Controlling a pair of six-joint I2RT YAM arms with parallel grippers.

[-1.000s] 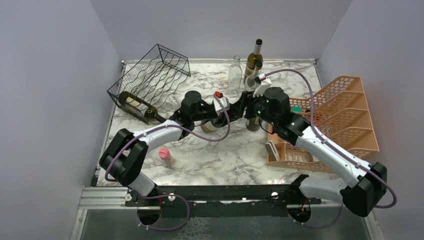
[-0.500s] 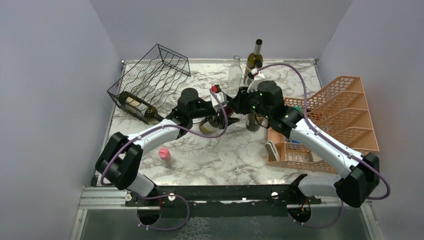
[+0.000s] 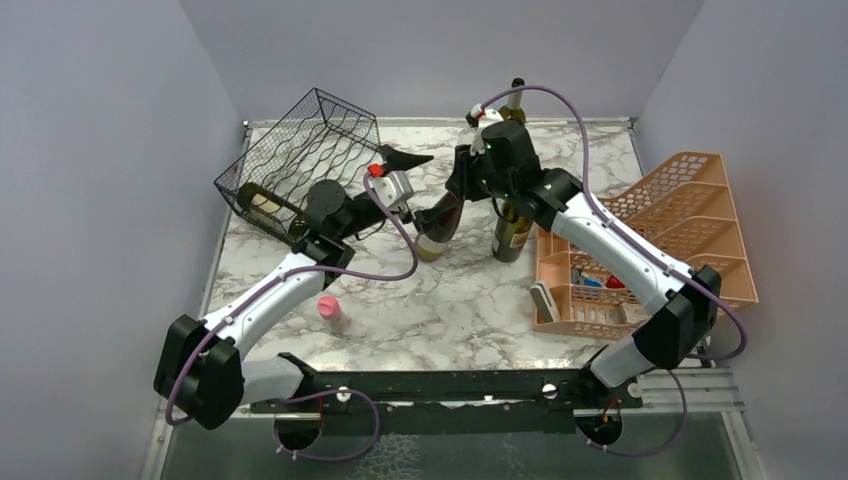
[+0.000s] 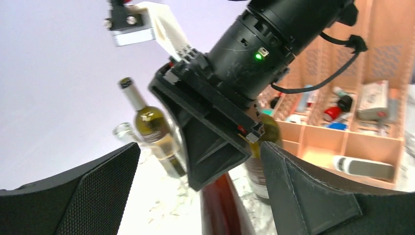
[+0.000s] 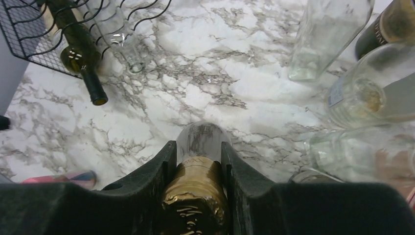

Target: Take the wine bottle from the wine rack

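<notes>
Pinching the tilted wine bottle (image 3: 438,222) by its foil neck, the right gripper (image 5: 197,147) holds it over the middle of the table, the left gripper (image 4: 195,191) spread wide nearby, a green bottle (image 3: 270,207) lying inside the rack.

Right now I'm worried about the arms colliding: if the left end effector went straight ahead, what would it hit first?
Probably the right end effector, shut on the dark bottle. It sits straight ahead between the open left fingers, though depth is unclear.
</notes>
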